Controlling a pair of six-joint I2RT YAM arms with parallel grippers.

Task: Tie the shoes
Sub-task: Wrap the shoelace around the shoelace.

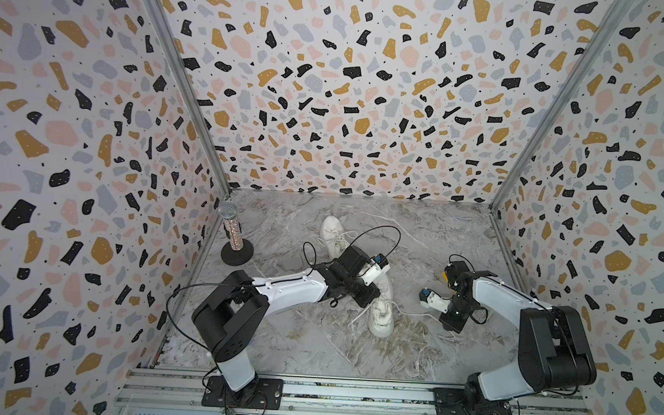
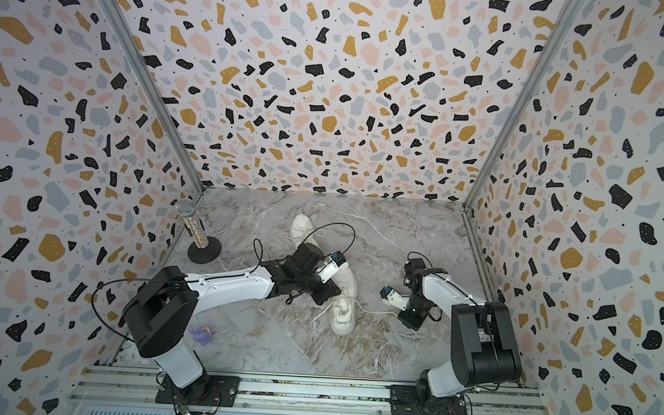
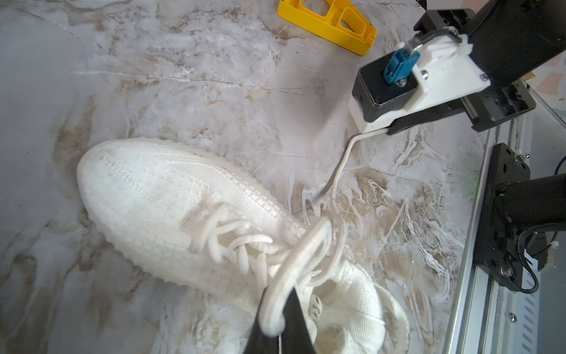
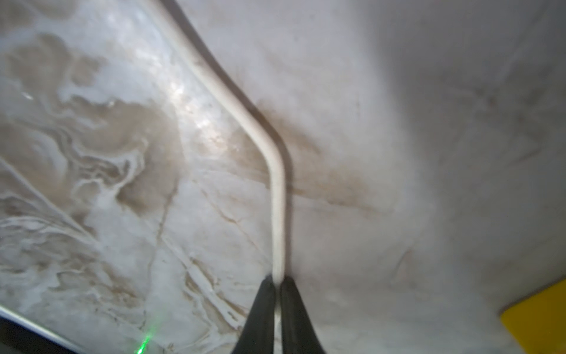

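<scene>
The two cream knit shoes lie on the marble floor: the near shoe mid-floor, the far shoe behind it. My left gripper hovers over the near shoe's collar, shut on a loop of white lace raised from the eyelets. Right of that shoe, my right gripper is down at the floor, shut on the lace's other strand, which trails from the shoe across the floor. In both top views the left fingers are hidden under the wrist.
A glittery microphone on a round black stand stands at the back left. A yellow plastic piece lies beyond the right gripper. A small purple object sits near the left arm's base. Patterned walls enclose three sides.
</scene>
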